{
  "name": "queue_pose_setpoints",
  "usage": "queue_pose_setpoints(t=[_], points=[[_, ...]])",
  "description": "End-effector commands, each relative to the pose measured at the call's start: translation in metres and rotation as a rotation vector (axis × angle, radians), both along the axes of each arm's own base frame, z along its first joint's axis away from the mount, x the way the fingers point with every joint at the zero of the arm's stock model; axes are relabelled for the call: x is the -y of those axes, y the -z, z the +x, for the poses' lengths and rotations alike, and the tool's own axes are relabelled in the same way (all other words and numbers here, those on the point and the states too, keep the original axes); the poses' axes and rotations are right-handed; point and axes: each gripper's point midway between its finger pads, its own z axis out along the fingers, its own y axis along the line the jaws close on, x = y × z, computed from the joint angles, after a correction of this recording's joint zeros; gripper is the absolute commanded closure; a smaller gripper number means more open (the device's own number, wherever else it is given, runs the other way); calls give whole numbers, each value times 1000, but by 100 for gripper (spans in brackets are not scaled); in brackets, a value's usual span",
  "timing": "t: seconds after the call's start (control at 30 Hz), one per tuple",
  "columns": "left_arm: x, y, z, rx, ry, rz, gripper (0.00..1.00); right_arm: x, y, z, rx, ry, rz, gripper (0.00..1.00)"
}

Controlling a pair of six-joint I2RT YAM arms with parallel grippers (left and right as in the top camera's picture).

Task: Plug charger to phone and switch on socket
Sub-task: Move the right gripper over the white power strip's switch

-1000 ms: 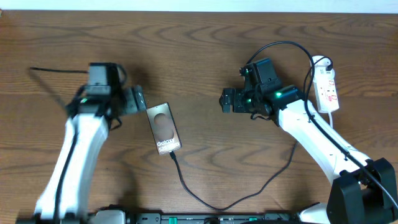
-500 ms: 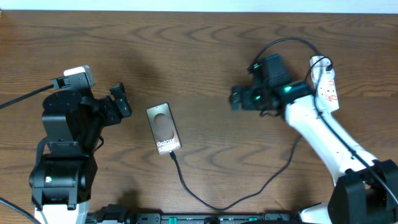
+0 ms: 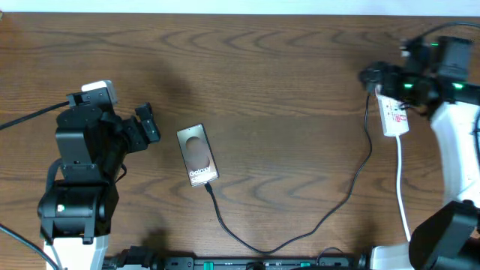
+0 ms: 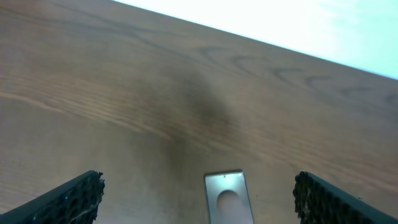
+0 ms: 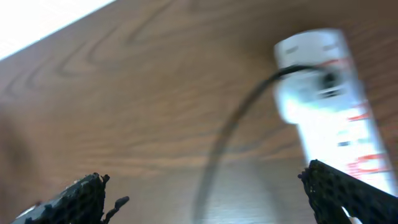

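Right arm has swung away from the middle of the table to the far right corner, and the right gripper point(image 3: 369, 75) now sits just beside the far end of the small white elongated power strip with red marks point(image 3: 395, 120). Left arm, stretched toward the handset a second ago, stands drawn back at the left side, and the left gripper point(image 3: 146, 124) is near the handset but apart from it.

Flat rectangular smartphone point(image 3: 197, 155) has not shifted. It lies left of centre on the brown wood-grain table point(image 3: 270, 67), silvery-grey face up, showing a brownish oval and white lettering.

Thin long black charger cable point(image 3: 330, 214) meets the phone's near short edge, loops along the near table edge, then climbs to the strip's far end. In the right wrist view, which is blurred, it enters the round white plug there.

Left claw: spread wide, its fingers point(image 4: 68, 202) at the frame corners with the phone's top edge seen between them, holding nothing.

Right claw: spread wide, its fingers point(image 5: 81, 199) well apart, holding nothing. Switch position cannot be told
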Motion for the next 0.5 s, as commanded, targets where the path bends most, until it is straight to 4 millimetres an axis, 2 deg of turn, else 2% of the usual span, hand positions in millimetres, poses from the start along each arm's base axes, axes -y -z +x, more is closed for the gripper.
queue_pose_setpoints(t=[0.0,0.1,0.3,0.47], points=[[-3,7,-2,-38,-1,22,2,22,-15,2,81,-66,-73,1],[-3,16,-4,-79,0,22,2,40,-18,2,111,-64,-122,1],[-3,30,-5,-138,0,23,2,63,-19,2,114,-21,-185,1],[-4,35,-2,-158,-5,27,2,76,-8,3,77,19,-232,1]])
